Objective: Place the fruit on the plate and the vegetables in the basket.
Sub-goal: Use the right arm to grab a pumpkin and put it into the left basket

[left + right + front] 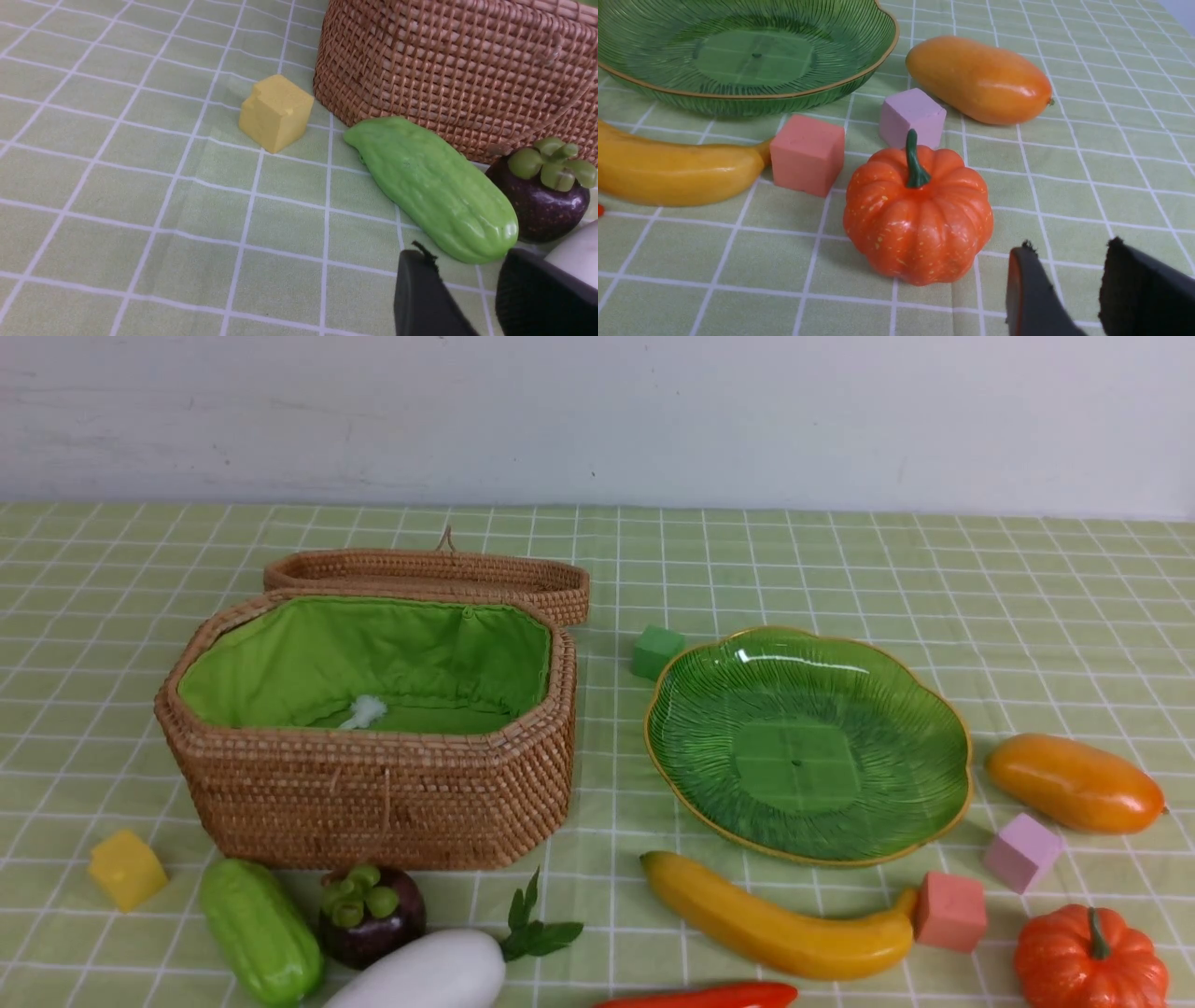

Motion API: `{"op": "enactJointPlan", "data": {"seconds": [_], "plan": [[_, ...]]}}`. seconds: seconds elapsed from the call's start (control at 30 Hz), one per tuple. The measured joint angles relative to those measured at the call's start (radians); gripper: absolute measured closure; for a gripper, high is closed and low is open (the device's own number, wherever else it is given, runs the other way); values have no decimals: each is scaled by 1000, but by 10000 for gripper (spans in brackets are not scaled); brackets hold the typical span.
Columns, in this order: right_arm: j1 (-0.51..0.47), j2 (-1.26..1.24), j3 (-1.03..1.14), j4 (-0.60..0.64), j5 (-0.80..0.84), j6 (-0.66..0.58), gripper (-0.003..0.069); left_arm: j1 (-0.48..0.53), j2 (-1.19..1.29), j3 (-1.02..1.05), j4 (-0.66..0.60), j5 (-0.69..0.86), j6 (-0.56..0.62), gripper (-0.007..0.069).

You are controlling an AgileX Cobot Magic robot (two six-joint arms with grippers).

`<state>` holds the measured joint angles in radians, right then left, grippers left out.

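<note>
Front view: green checked tablecloth [840, 569]; white wall [597, 411].

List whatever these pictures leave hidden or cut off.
- Red object: front view, cut by the bottom edge; unidentifiable.
- White vegetable: front view, near end cut by the bottom edge; left wrist view, largely behind the left fingers.
- Basket floor, near part: front view, hidden by its own wall.
- Lid: front view, lower part behind the basket.
</note>
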<state>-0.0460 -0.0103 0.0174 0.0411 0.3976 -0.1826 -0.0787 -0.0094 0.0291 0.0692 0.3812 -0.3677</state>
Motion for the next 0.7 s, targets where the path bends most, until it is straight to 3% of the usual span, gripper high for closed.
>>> {"op": "enactJointPlan", "data": {"seconds": [0.33,0.7], "plan": [[0,0,5,-64,-48,0,419,0,0,0,0,0,0,386],[0,0,11,-50,-587,0,419,0,0,0,0,0,0,386]]}}
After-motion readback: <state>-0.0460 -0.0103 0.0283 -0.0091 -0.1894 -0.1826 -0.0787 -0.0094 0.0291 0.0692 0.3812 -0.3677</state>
